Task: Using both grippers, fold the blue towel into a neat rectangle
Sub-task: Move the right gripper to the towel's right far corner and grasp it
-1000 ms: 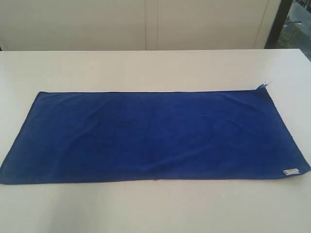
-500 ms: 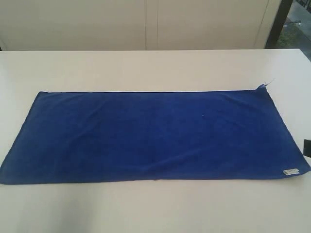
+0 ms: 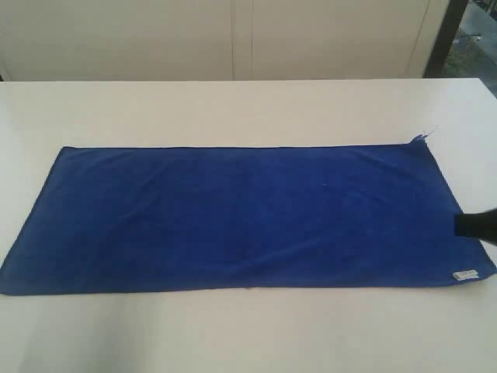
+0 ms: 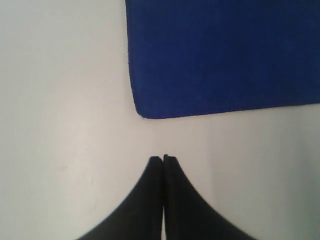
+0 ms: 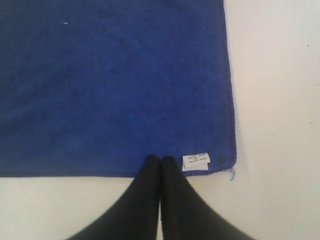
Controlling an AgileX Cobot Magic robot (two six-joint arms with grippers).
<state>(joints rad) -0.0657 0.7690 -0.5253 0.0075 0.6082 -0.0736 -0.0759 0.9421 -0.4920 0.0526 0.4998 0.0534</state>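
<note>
Pale panelled wall (image 3: 233, 39) at the back, white table (image 3: 233, 101) in front. Spread flat and unfolded on that table, long side running left to right: the blue towel (image 3: 241, 217), with only faint ripples in the cloth.

Furthest left, outside the exterior view and seen only from its own wrist: the left gripper (image 4: 163, 160). Fingers pressed together, holding nothing. Poised over bare table near one rounded corner of the towel, clearly apart from the cloth.

Further right, at the towel's far-right corner, a stray thread (image 3: 423, 136). At the near-right corner, a small white label (image 3: 464, 274).

At the right margin of the exterior view, the right gripper (image 3: 475, 224), a dark shape over the towel's short edge. Seen from its wrist: fingers shut tight, empty, tips over the near hem just beside the label. Touching the cloth or not: cannot tell.
</note>
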